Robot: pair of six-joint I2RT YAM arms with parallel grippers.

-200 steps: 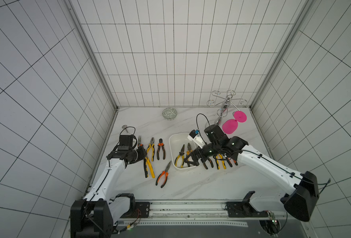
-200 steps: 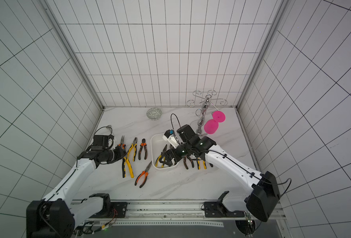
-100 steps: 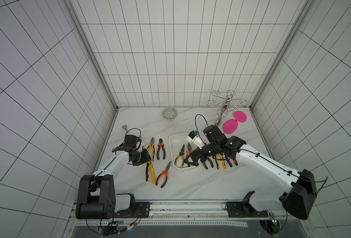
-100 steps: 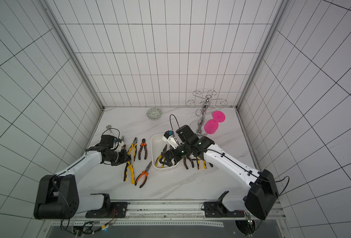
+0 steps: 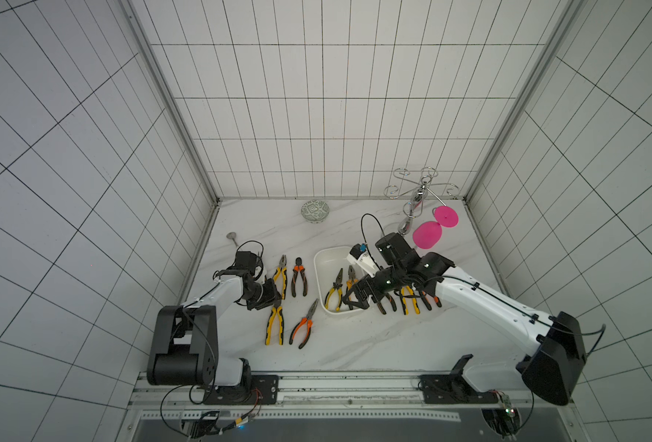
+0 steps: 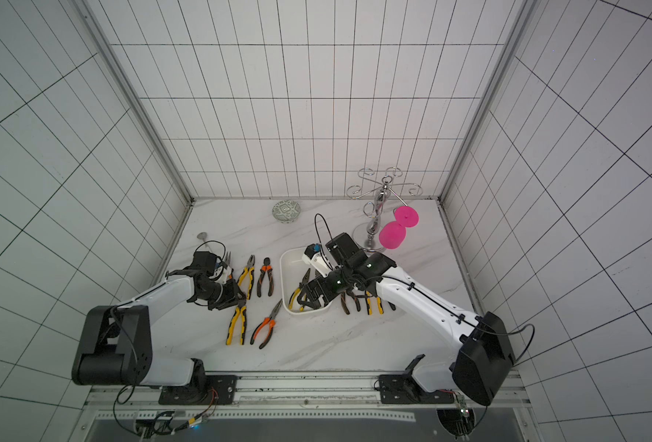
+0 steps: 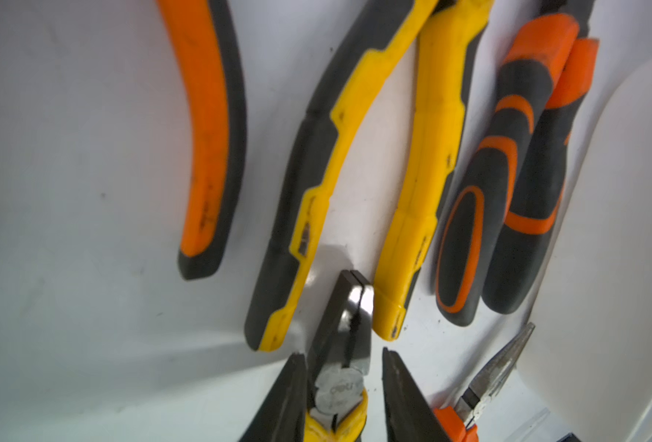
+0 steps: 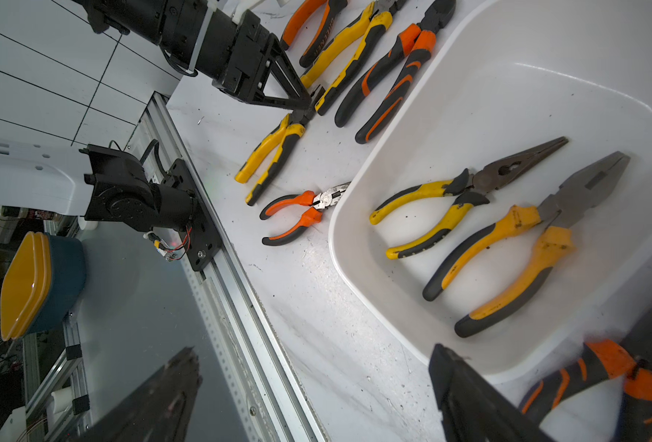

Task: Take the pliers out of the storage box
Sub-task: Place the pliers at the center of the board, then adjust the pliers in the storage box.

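The yellow pliers [image 7: 341,386] lie head-first between the parted left fingers [image 7: 286,402].

Bare table [image 5: 355,344] is lying open across the lower centre in both top views. Loose pliers [image 5: 280,273] and the left gripper [image 5: 272,302] are crowding the strip left of the box [image 5: 326,268]. The right gripper [image 5: 359,304] is hanging over its lower right corner, two pliers are filling its lower half, and its upper left is lying bare
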